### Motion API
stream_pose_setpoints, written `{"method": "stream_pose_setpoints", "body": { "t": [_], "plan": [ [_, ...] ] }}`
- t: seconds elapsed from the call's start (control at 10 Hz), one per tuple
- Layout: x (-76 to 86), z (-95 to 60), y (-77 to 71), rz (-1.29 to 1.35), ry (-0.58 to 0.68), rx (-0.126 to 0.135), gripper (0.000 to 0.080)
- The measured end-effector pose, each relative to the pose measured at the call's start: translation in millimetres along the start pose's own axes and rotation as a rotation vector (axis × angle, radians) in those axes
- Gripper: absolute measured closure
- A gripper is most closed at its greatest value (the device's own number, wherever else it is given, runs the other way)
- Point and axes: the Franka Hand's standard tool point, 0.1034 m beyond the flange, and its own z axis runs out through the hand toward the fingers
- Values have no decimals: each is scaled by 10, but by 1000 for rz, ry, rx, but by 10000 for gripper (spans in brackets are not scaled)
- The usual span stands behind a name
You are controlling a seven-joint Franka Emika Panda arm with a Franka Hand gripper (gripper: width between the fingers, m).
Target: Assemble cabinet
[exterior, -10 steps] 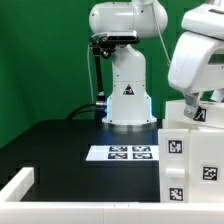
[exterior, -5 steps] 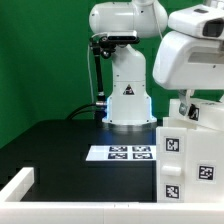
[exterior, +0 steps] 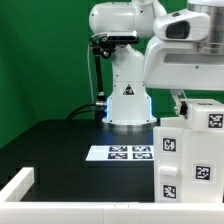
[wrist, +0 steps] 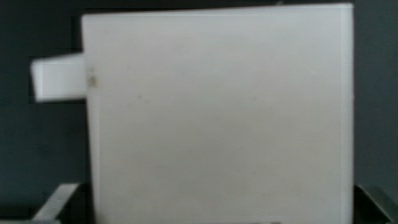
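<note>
The cabinet [exterior: 190, 160] is a large white box with black-and-white tags on its faces, standing at the exterior view's right edge. The arm's bulky white hand hangs directly over it, and my gripper [exterior: 192, 102] reaches down onto its top, mostly hidden by the hand. In the wrist view the cabinet [wrist: 214, 110] fills the whole span between the two dark fingers [wrist: 61, 202], one against each side. My gripper [wrist: 222, 205] is shut on it at a wide opening. A small white lug [wrist: 61, 78] sticks out from one side of the body.
The marker board [exterior: 118, 153] lies flat on the black table in front of the arm's white base [exterior: 126, 98]. A white L-shaped part [exterior: 16, 184] sits at the near corner on the exterior view's left. A green backdrop stands behind.
The hand has turned in place, and the cabinet has turned with it. A tagged face near its top now shows.
</note>
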Motion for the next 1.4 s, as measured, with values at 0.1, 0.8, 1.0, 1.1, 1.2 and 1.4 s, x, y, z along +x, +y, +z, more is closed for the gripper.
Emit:
{"method": "stream_pose_setpoints", "body": {
  "t": [0.1, 0.8, 1.0, 1.1, 1.2, 1.4],
  "plan": [
    [4, -4, 2, 40, 1, 1, 241],
    [-2, -12, -64, 311, -5, 33, 224],
    [0, -4, -61, 312, -6, 32, 160],
    [0, -15, -56, 313, -5, 33, 160],
    [-5, -82, -32, 314, -2, 37, 152],
    [-38, -268, 20, 318, 1, 46, 151]
  ]
}}
